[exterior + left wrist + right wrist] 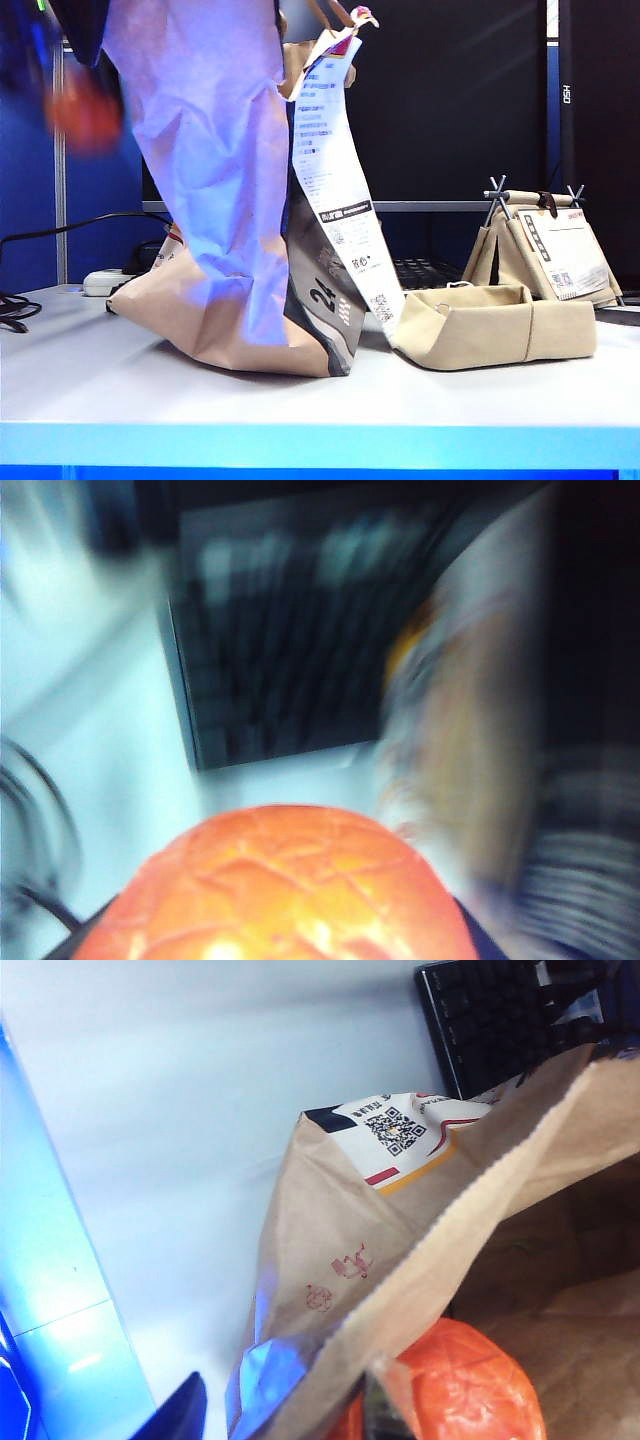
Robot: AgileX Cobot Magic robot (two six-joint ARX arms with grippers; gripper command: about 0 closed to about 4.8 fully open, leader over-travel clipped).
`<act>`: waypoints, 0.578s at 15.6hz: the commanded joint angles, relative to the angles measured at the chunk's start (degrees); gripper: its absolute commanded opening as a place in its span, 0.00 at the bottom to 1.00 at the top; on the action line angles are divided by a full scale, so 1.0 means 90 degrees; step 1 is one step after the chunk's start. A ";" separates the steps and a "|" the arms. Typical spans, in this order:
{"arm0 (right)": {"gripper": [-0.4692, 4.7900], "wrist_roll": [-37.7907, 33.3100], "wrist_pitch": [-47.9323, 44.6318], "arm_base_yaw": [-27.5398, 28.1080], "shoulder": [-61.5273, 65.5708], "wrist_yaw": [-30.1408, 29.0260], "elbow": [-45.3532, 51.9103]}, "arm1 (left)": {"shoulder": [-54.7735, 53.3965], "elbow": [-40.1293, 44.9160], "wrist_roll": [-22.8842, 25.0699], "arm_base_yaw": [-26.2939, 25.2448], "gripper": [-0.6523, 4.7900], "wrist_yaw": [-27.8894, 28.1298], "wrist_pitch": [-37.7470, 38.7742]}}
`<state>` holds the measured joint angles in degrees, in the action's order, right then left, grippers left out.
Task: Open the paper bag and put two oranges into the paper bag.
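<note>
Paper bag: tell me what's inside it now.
Inside the paper bag, one orange shows in the right wrist view. The bag's wall hides the rest. The left gripper carries the second orange outside.

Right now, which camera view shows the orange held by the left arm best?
The left wrist view: the orange fills its lower part, dimpled skin clear. The exterior view shows only an orange blur high on the left. The right wrist view shows a different orange inside the paper bag.
</note>
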<state>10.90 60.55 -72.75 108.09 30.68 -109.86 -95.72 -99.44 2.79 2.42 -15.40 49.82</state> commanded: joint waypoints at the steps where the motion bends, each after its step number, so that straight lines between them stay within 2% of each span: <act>1: 0.47 -0.0046 -0.0039 -0.0010 -0.0027 0.0007 -0.0039 | 0.0687 -0.0712 0.0119 -0.0005 0.11 -0.0080 0.0211; 2: 0.47 -0.0046 -0.0049 -0.0010 -0.0027 0.0007 -0.0039 | 0.0797 -0.1362 0.0121 -0.0002 0.11 -0.0563 0.0614; 4: 0.47 -0.0046 -0.0046 -0.0010 -0.0027 0.0007 -0.0039 | 0.0772 -0.2443 -0.0039 0.0005 0.11 -0.1999 0.0865; 6: 0.47 -0.0049 -0.0051 -0.0010 -0.0027 0.0007 -0.0039 | 0.0770 -0.2686 -0.0306 0.0087 0.11 -0.2484 0.0843; 9: 0.47 -0.0087 -0.0053 -0.0015 -0.0027 0.0005 -0.0039 | 0.0515 -0.2686 -0.0253 0.0333 0.11 -0.2737 0.1241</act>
<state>10.87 60.53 -72.75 108.09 30.63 -109.86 -90.19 -123.50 0.12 4.60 -38.61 59.20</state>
